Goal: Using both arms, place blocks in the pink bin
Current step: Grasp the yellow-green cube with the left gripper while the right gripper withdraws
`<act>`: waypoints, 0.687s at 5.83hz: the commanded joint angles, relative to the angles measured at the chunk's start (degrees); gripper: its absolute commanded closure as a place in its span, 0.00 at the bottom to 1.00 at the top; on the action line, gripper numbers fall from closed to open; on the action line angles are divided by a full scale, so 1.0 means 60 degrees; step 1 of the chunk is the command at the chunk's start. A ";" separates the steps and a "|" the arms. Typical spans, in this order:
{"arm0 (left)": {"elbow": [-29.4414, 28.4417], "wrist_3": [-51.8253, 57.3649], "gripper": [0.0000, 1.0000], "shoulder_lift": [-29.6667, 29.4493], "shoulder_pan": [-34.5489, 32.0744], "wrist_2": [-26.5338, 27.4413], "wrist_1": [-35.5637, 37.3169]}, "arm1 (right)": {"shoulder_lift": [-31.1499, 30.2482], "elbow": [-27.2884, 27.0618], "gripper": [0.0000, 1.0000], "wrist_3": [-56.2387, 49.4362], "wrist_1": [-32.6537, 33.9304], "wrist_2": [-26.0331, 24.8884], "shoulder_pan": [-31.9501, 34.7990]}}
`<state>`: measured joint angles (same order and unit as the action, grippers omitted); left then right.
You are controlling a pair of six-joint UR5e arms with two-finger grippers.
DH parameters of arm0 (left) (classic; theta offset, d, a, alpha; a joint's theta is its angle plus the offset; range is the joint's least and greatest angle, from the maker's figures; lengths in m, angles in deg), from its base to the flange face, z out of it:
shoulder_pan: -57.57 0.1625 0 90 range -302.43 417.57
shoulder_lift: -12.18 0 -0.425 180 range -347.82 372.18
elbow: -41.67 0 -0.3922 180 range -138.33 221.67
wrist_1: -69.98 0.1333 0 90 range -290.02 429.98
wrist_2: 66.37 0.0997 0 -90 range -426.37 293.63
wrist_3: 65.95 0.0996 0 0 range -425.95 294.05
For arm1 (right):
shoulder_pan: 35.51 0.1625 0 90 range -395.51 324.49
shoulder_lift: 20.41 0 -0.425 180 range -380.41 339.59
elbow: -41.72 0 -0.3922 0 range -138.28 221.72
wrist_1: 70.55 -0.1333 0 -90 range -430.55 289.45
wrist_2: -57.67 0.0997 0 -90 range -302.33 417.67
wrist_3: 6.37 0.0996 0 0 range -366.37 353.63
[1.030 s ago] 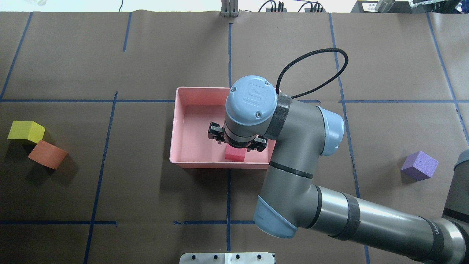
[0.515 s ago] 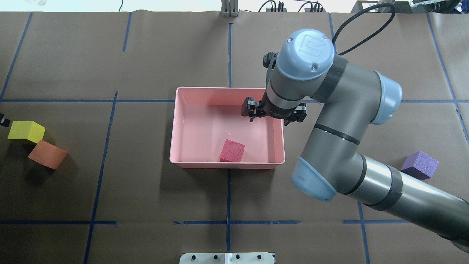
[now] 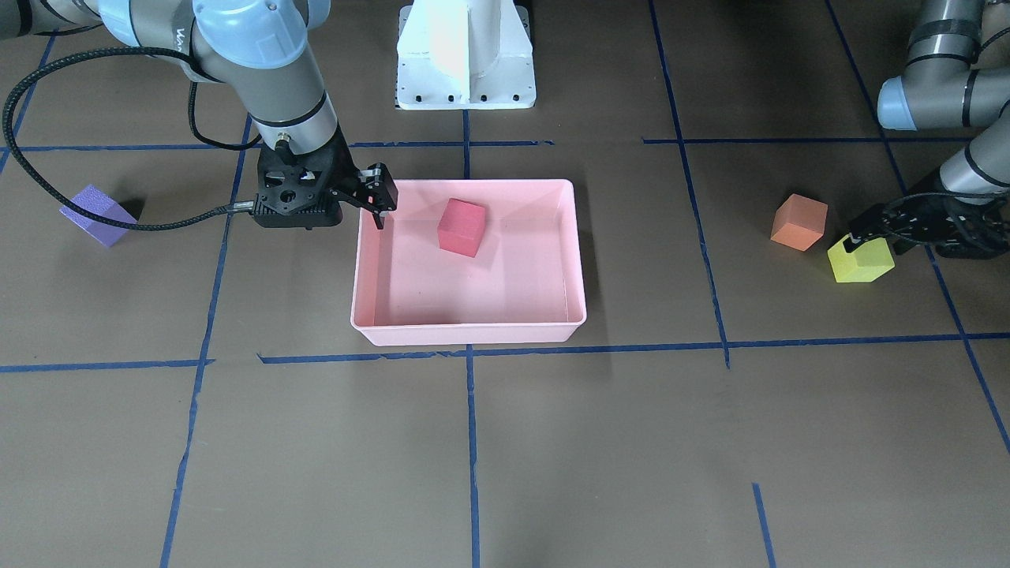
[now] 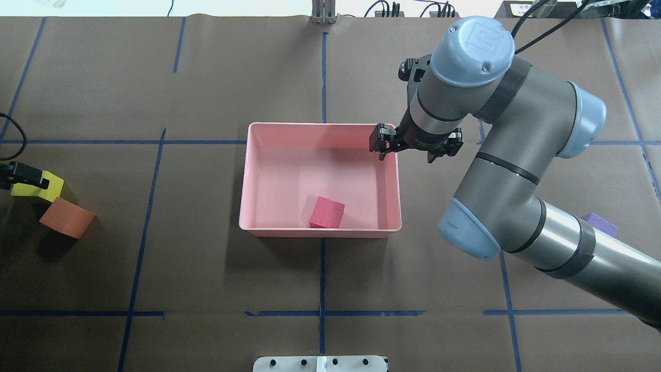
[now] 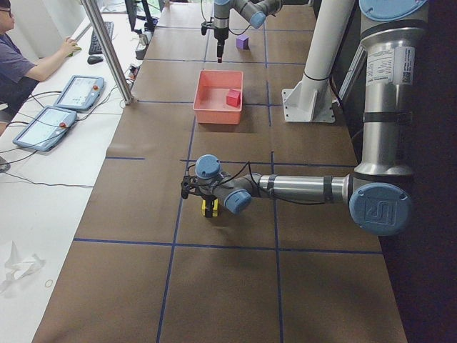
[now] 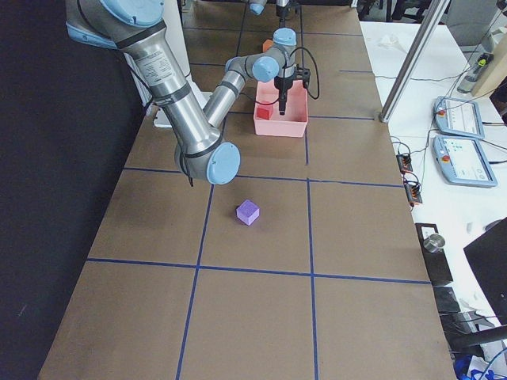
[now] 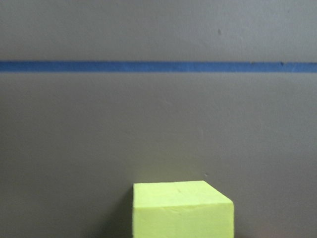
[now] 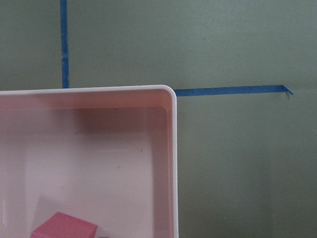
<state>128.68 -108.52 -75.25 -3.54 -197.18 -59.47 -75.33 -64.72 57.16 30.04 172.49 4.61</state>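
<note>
- At the bench's point(image 4: 206, 284) left end, the jaws of the left arm point(image 3: 964, 166) are lowered at the yellow-green cube point(image 3: 862, 264); whether it is clamped cannot be told.
- The orange cube point(image 3: 799, 222) is seen just beside it.
- The jaws of the right arm point(image 4: 508, 170) are held spread and empty above the far-right corner of the pink bin point(image 4: 248, 181).
- The red cube point(image 4: 327, 212) is seen inside the bin, by the robot-side wall.
- The purple cube point(image 3: 96, 214) is seen on the bench, well apart.
</note>
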 commanded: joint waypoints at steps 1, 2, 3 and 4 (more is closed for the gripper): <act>-0.0160 -0.0142 0.04 -0.0005 0.0398 0.0602 -0.0002 | -0.0192 -0.0029 0.00 -0.0026 -0.0036 -0.0005 0.0007; -0.0204 -0.0142 0.16 -0.0005 0.0428 0.0779 -0.0002 | -0.0222 -0.0030 0.00 -0.0026 -0.0051 -0.0020 -0.0008; -0.0205 -0.0127 0.41 -0.0005 0.0443 0.0984 0.0042 | -0.0280 -0.0030 0.00 -0.0026 -0.0051 -0.0049 -0.0008; -0.0161 -0.0098 0.53 -0.0019 0.0472 0.0986 0.0042 | -0.0266 -0.0030 0.00 -0.0026 -0.0051 -0.0049 -0.0022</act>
<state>127.59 -109.24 -75.31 -0.89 -191.65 -59.28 -76.88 -64.89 57.00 29.74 172.24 4.53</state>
